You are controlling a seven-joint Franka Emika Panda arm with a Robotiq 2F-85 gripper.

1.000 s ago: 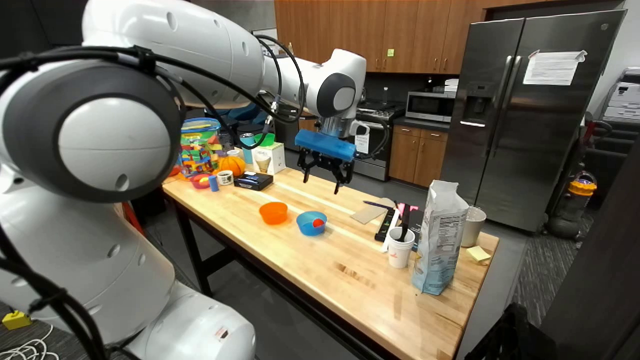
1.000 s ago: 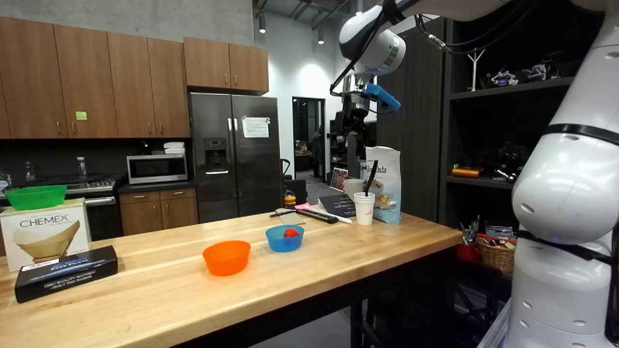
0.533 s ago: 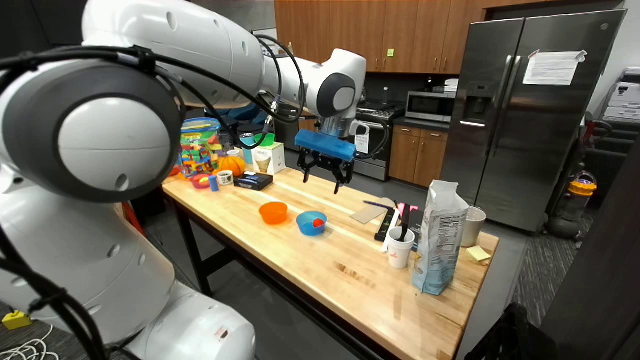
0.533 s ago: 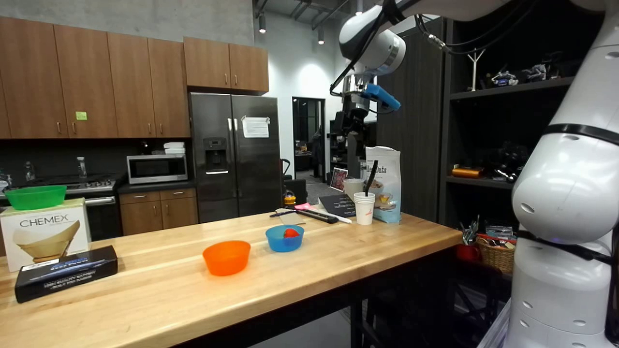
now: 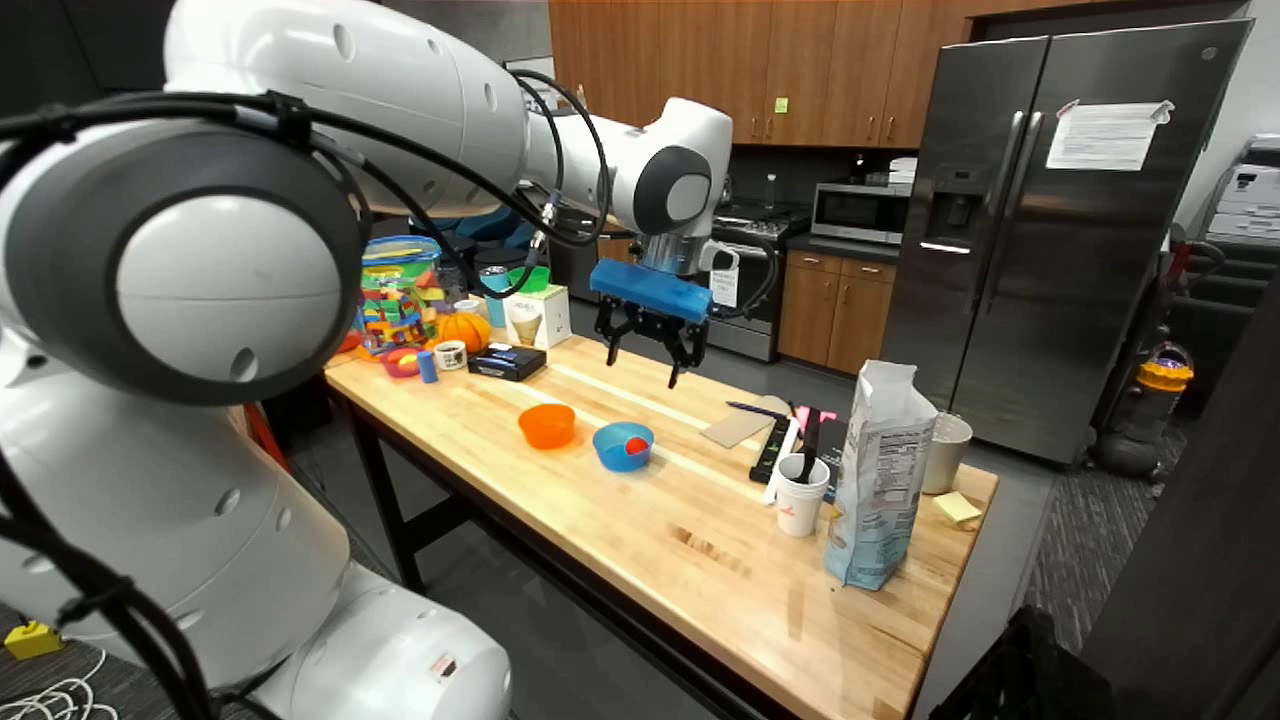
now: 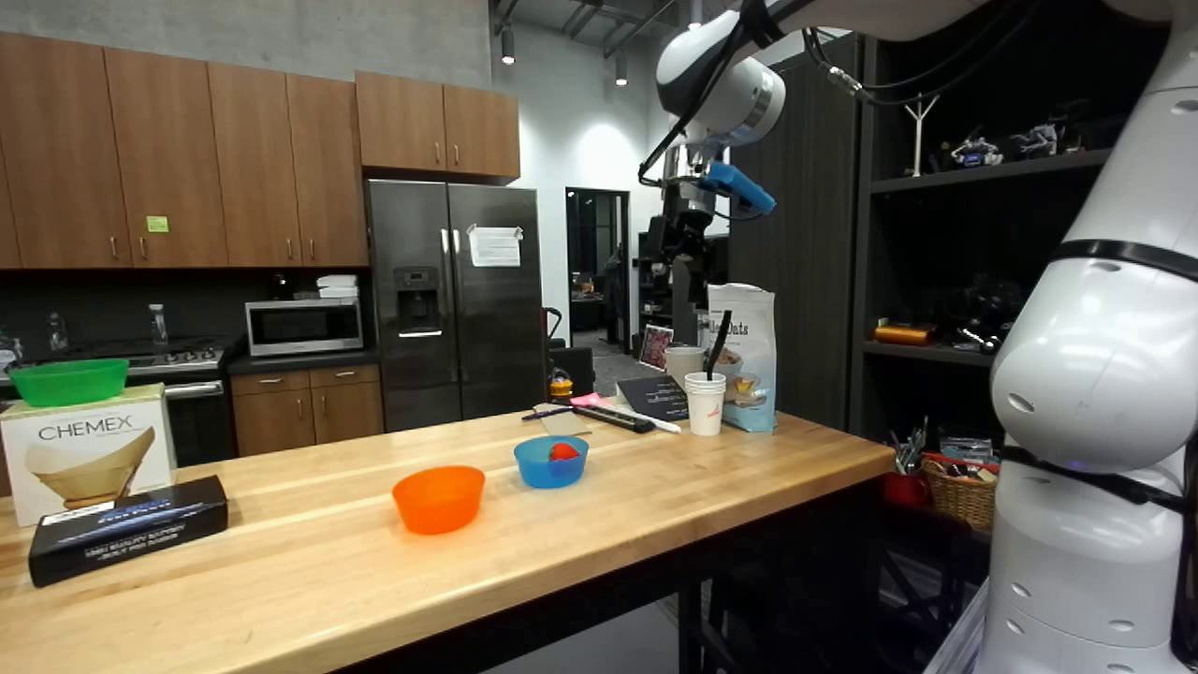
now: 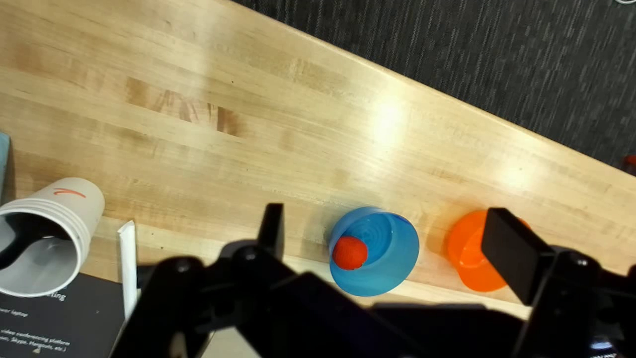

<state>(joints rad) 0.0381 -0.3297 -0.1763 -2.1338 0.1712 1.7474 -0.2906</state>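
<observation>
The black two-fingered pincer point(image 5: 642, 370) is released, its fingers spread wide around nothing, and hangs well above the pale butcher-block table point(image 7: 278, 159). In the wrist view those fingers flank the round blue plastic bowl point(image 7: 375, 283), inside which the matte red ball point(image 7: 350, 252) lies off to one side. The orange plastic bowl point(image 6: 438, 505) stands near, apart from it. I judge this a hover, no grasp under way; reaching the ball would call for a descent with fingertips narrowed to fit inside the rim. Bare wood stretches from both bowls to the long edge above dark grey carpet point(image 7: 477, 54); stacked white paper cups point(image 5: 798, 510) and a tall blue-and-white bag point(image 6: 756, 328) limit sideways room.
</observation>
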